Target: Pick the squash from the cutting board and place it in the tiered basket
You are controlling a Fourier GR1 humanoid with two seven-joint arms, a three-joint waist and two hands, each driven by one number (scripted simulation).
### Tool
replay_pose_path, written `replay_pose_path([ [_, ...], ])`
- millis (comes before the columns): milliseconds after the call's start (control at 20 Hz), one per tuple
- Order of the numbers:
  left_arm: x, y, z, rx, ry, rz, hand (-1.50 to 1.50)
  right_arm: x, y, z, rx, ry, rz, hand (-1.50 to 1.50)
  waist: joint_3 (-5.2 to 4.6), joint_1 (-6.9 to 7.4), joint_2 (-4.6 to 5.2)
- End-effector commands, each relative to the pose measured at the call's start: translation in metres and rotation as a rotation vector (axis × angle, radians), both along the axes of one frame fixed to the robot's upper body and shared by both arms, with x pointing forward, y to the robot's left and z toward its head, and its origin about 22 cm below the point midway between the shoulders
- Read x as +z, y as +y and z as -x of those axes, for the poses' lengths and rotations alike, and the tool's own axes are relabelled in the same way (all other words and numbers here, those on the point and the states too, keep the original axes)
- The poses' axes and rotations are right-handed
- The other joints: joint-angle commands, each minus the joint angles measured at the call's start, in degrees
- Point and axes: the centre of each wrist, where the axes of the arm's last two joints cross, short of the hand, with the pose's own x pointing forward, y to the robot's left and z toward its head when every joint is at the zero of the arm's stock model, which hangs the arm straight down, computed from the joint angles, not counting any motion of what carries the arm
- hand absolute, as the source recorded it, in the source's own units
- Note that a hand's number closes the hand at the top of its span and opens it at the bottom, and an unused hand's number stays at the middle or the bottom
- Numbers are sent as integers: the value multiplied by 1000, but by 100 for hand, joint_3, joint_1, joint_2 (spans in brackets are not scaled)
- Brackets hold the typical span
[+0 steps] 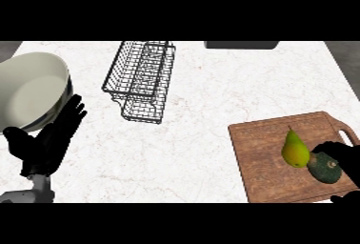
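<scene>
Single head view, looking steeply down onto a white marble counter (190, 143).

The camera sits above the robot's own side of the counter, facing away from it, so the far edge runs along the top. The left hand (49, 140) enters at lower left, the right hand (345, 155) at lower right. A wire tiered basket (141, 78) lies toward the far side, a wooden cutting board (271, 162) near right. There is no second view.

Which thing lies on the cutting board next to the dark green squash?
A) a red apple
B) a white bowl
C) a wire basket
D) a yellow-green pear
D: a yellow-green pear lies on the cutting board, just left of the squash, which the right hand is reaching.
</scene>
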Motion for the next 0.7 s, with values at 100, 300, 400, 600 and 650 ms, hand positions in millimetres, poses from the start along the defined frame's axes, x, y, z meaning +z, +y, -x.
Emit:
replay_pose_path([
  [100, -4, 18, -9, -7, -7, 7, 0, -11, 36, -35, -33, -26, 12, 150, 80, 45, 58],
  [300, 4, -11, -2, -51, -15, -4, 0, 20, 64, -101, -144, -16, -2, 150, 84, 245, 74],
  [400, -4, -19, 2, -42, -7, 15, 0, 42, 59, -120, -147, -134, -57, 150, 84, 164, 62],
  [600, 7, -15, -5, -44, -16, 20, 0, 51, 68, -133, -137, -356, -259, 150, 92, 140, 57],
  [650, 0, -15, -3, -19, 0, 2, 0, 51, 82, -130, -122, -374, -324, 150, 88, 74, 43],
])
